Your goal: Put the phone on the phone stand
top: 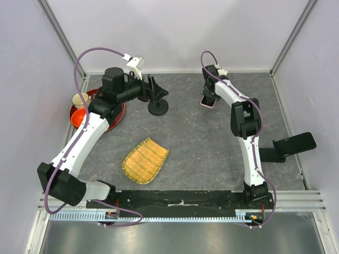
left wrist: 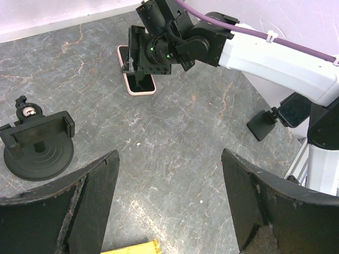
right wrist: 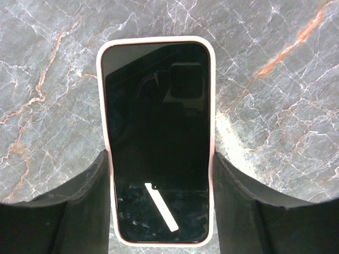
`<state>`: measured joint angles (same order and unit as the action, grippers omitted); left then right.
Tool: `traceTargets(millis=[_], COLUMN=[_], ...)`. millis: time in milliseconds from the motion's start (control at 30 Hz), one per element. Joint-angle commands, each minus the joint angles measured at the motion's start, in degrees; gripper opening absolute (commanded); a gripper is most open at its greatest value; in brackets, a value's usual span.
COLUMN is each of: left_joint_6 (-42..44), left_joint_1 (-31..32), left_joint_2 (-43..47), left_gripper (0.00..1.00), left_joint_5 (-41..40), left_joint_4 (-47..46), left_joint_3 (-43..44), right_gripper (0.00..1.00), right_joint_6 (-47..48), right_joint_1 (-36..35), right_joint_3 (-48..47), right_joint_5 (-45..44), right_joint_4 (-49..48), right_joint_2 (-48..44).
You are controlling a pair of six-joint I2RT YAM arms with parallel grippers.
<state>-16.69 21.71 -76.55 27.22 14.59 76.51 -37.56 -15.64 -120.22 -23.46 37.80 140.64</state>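
Observation:
The phone (right wrist: 157, 132), black screen with a pale pink rim, lies flat on the grey table at the back right (top: 207, 102); it also shows in the left wrist view (left wrist: 142, 86). My right gripper (right wrist: 159, 159) straddles it from above, its fingers (right wrist: 87, 185) pressed against both long edges. The phone stand (top: 158, 107), a black disc base with a post and clamp, stands at the back centre and shows in the left wrist view (left wrist: 37, 145). My left gripper (left wrist: 169, 159) is open and empty, held high above the table in front of the stand (top: 157, 91).
A red tray (top: 114, 117) with a cup (top: 80, 99) and an orange bowl (top: 79, 117) sits at the back left. A woven bamboo mat (top: 145, 160) lies near the front centre. A flat folding black stand (top: 288, 146) is at the right edge.

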Motion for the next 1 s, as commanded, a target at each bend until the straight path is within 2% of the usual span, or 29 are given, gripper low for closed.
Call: traceTargets(millis=[0, 100, 267, 467, 500, 633, 800, 967], left_joint_6=[-1.9, -1.9, -1.9, -1.8, -1.8, -1.9, -1.9, -1.9], left_joint_1=[-0.2, -0.2, -0.2, -0.2, -0.2, -0.2, -0.2, -0.2], left_joint_2=[1.7, 1.8, 1.8, 1.9, 1.9, 1.9, 2.0, 2.2], left_gripper=[0.84, 0.84, 0.84, 0.84, 0.84, 0.84, 0.84, 0.84], left_joint_5=[1.5, 1.6, 1.9, 1.8, 1.7, 2.0, 2.0, 2.0], left_joint_4=[-2.3, -2.4, -2.3, -2.4, -2.3, -2.3, -2.3, -2.4], left_joint_3=[0.0, 0.0, 0.1, 0.0, 0.0, 0.0, 0.0, 0.0], right_gripper=[0.52, 0.51, 0.56, 0.68, 0.74, 0.86, 0.93, 0.94], right_joint_6=[4.3, 7.1, 12.3, 16.5, 16.8, 18.0, 18.8, 19.4], right_joint_1=[0.2, 0.1, 0.1, 0.2, 0.2, 0.3, 0.2, 0.2], right_joint_3=[1.9, 6.7, 17.2, 19.3, 19.5, 20.0, 19.9, 19.6], right_joint_5=[5.3, 6.8, 6.8, 11.3, 11.6, 12.4, 13.4, 13.4], right_joint_4=[4.0, 3.4, 0.3, -0.2, -0.4, -0.8, -0.9, -0.8], right_joint_2=[-0.4, -2.9, -9.9, -13.4, -13.5, -13.1, -12.0, -11.8])
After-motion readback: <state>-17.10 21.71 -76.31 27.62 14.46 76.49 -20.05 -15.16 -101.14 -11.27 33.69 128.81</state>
